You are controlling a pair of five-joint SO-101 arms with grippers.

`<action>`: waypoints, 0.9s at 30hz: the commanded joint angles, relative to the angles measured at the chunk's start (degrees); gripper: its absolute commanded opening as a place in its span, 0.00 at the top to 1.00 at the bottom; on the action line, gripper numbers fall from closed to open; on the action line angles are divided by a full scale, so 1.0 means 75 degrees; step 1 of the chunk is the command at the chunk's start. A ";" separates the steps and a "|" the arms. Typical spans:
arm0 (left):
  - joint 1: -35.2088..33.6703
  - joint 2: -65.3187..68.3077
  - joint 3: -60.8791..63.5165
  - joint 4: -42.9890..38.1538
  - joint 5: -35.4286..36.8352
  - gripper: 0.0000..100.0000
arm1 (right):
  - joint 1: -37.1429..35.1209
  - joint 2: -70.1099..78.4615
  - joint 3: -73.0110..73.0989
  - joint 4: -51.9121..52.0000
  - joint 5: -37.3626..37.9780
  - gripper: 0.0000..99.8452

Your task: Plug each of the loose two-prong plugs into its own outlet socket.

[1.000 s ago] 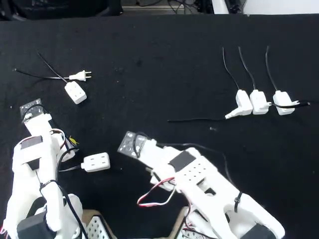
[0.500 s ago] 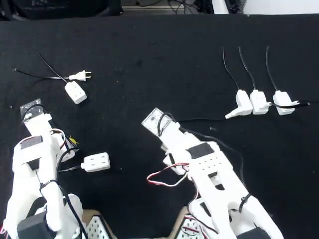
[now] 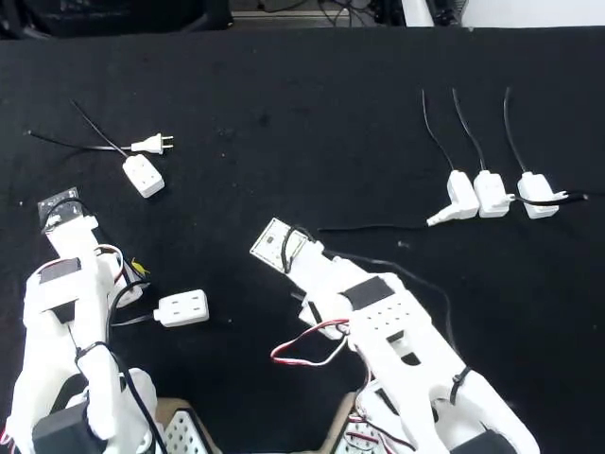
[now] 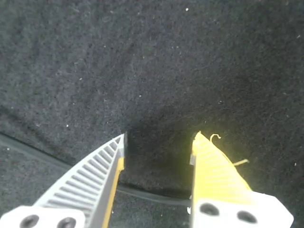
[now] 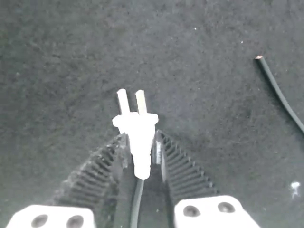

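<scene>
While its fingers (image 5: 178, 156) are pinching a white two-prong plug (image 5: 137, 124) by the body, prongs jutting forward, the right gripper (image 5: 138, 137) is hanging over bare cloth (image 5: 213, 38) near the middle; the left gripper (image 4: 159, 142) is sitting near left, fingers spread on nothing. Being thinly held, the plug could be twisting off-line against a socket, or its trailing cord (image 5: 137, 194) snagging; the socket block (image 3: 182, 307) near left and small socket (image 3: 144, 175) far left are looking empty, a loose plug (image 3: 151, 144) beside the latter; the three far-right sockets (image 3: 490, 194) I cannot judge.
</scene>
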 commanded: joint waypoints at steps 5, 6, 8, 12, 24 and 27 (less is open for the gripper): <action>0.0018 -0.0176 -0.0041 -0.0070 0.0035 0.77 | -0.0563 -0.0076 -0.0041 0.0539 -0.0316 0.92; 0.0018 -0.0176 -0.0041 -0.0070 0.0035 0.77 | -0.0727 -0.0076 -0.0018 0.0598 -0.0352 0.92; 0.0018 -0.0176 -0.0041 -0.0070 0.0035 0.77 | -0.0996 -0.0064 0.0018 0.0610 -0.0387 0.89; 0.0018 -0.0164 -0.0041 -0.0070 0.0035 0.77 | -0.1395 -0.0064 -0.0006 0.0598 -0.0715 0.85; 0.0018 -0.0164 -0.0041 -0.0070 0.0035 0.77 | -0.1606 -0.0111 -0.0217 0.0797 -0.0762 0.99; 0.0018 -0.0176 -0.0041 -0.0070 0.0035 0.77 | -0.1618 -0.0111 -0.0358 0.1067 -0.0762 0.99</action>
